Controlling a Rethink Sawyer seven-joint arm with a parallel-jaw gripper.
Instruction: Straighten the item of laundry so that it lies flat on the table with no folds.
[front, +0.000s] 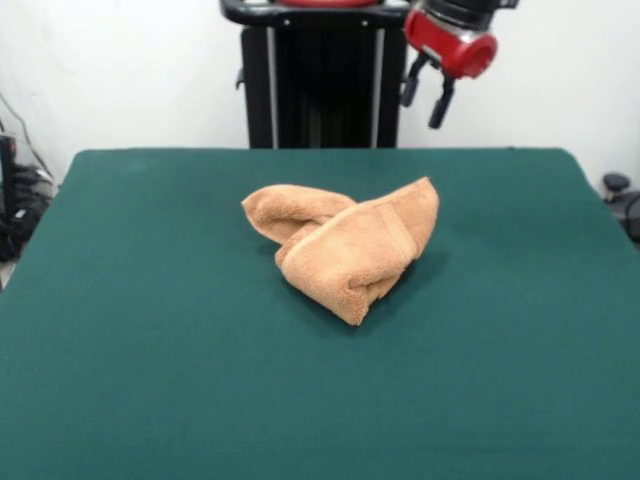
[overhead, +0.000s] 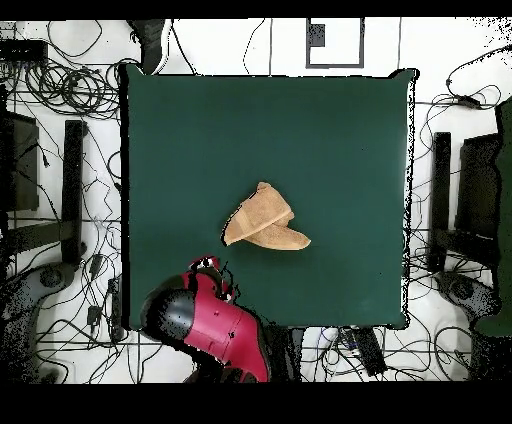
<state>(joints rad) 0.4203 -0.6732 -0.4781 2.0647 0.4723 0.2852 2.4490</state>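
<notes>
A: Any brand or writing I should log?

B: Nothing I can read from my station. The towel (front: 345, 242) shows no tag or print, only a woven band running across the upper flap near its hem. The Sawyer arm (overhead: 215, 325) shows red and black with no legible lettering from either camera.

A: Where's the towel sitting?

B: Near the middle of the green counter (front: 130, 330), well clear of every edge. It's bunched and folded over itself, not flat. In the front view I see two lobes: a rounded roll on the left, and a larger flap folded over it that rises to a point at upper right and drops to a corner at the bottom.

A: And its long axis?

B: From overhead the towel (overhead: 265, 221) reads as a rough wedge. Its long side runs from left to lower right, with a shorter peak pointing toward the top of that view.

A: Pincer?

B: The pincer (front: 426, 97) hangs above the counter's far edge, right of the pedestal (front: 320, 75) in the front view, well apart from the towel. Its two dark fingers (front: 441, 104) stand spread with a clear gap, holding nothing
</notes>
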